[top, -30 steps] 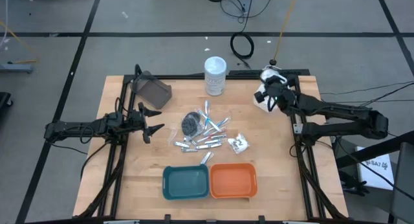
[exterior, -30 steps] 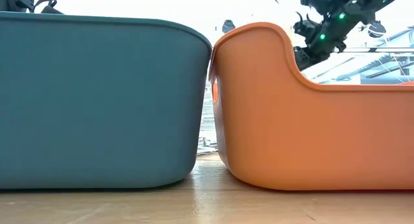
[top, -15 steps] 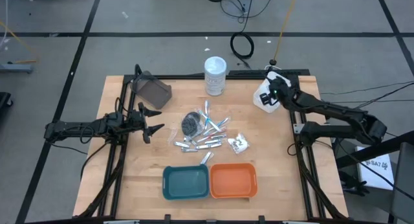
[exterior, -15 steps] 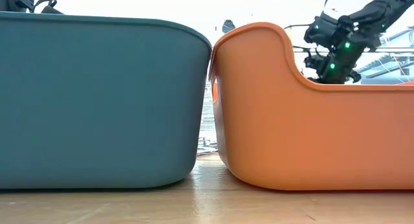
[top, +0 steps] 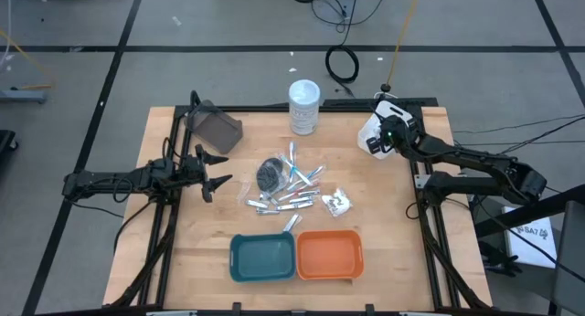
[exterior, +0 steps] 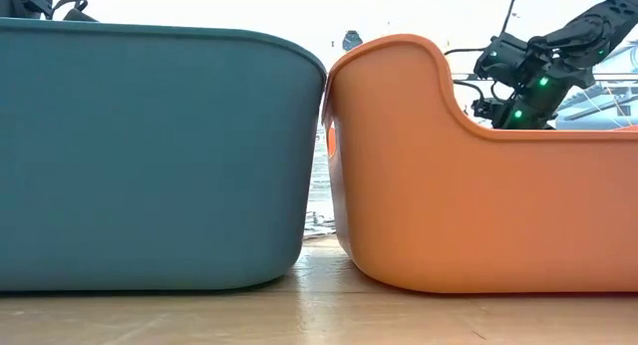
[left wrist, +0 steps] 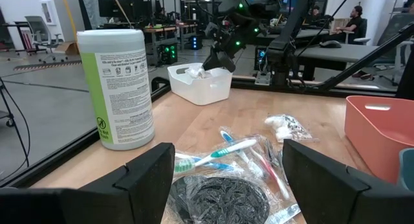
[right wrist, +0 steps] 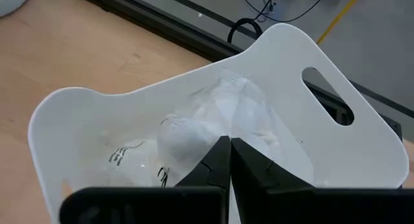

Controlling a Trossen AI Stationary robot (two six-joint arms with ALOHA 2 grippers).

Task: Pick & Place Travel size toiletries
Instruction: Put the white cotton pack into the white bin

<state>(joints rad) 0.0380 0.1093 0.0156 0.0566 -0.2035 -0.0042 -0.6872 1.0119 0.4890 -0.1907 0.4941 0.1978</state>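
The right gripper (right wrist: pixel 228 160) hangs over the small white plastic bin (right wrist: pixel 323 130) at the far right corner of the tabletop (top: pixel 210 252), its two dark fingers pressed together on the thin clear wrap of a white packet. Below the fingertips, inside the bin, lie clear-wrapped white packets (right wrist: pixel 194 130), one with black print; the bin seems to be where sorted toiletries end up, which would explain why the arm points down into it with fingers shut on a packet's wrap.

Out from there, the pile of travel size toiletries (top: pixel 291 190) sits in the middle of the tabletop: slim silver-white tubes, wrapped toothbrushes (left wrist: pixel 226 149), a dark round bundle (top: pixel 270 173) and, a little towards the right edge, a white packet with black print (top: pixel 338 202). They lie loose and overlapping, so each will probably have to be teased out singly.

The left gripper (top: pixel 213 170) waits near the left edge, level with the pile, its fingers spread wide and pointing at the dark bundle, holding nothing. To my eye it is lined up for a next reach.

The tall white-lidded jar (top: pixel 304 106) stands upright at the far edge. A teal plastic tray (top: pixel 262 258) and an orange plastic tray (top: pixel 329 254) sit side by side, touching, at the near edge; I cannot tell what they hold.
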